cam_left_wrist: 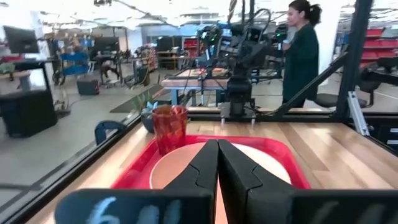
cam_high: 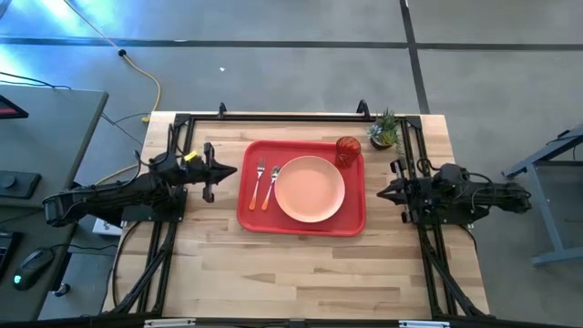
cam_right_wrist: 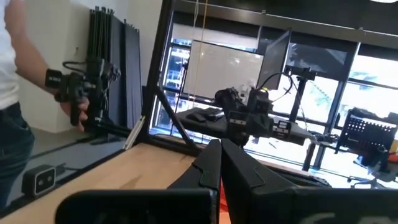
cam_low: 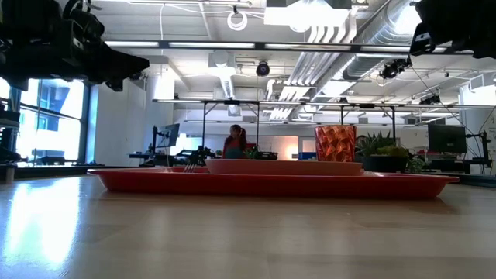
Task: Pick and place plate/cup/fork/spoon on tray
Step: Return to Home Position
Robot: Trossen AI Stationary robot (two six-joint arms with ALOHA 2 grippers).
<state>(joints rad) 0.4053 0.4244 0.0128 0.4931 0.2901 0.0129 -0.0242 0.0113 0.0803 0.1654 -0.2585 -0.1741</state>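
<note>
The red tray (cam_high: 251, 211) lies mid-table. On it rest the peach plate (cam_high: 310, 189), the red cup (cam_high: 347, 150) at its far right corner, and the fork (cam_high: 259, 182) and spoon (cam_high: 271, 187) side by side left of the plate. My left gripper (cam_high: 234, 171) hovers shut just off the tray's left edge, pointing level at it. My right gripper (cam_high: 380, 191) hovers shut off the tray's right edge. In the left wrist view the cup (cam_left_wrist: 169, 128) and plate (cam_left_wrist: 174, 174) show beyond my shut fingers (cam_left_wrist: 217, 165).
A small green potted plant (cam_high: 385, 130) stands at the far right corner of the table, behind the cup. Black frame rails run along the table's left, far and right edges. Bare wood lies in front of the tray. A person stands beyond the table.
</note>
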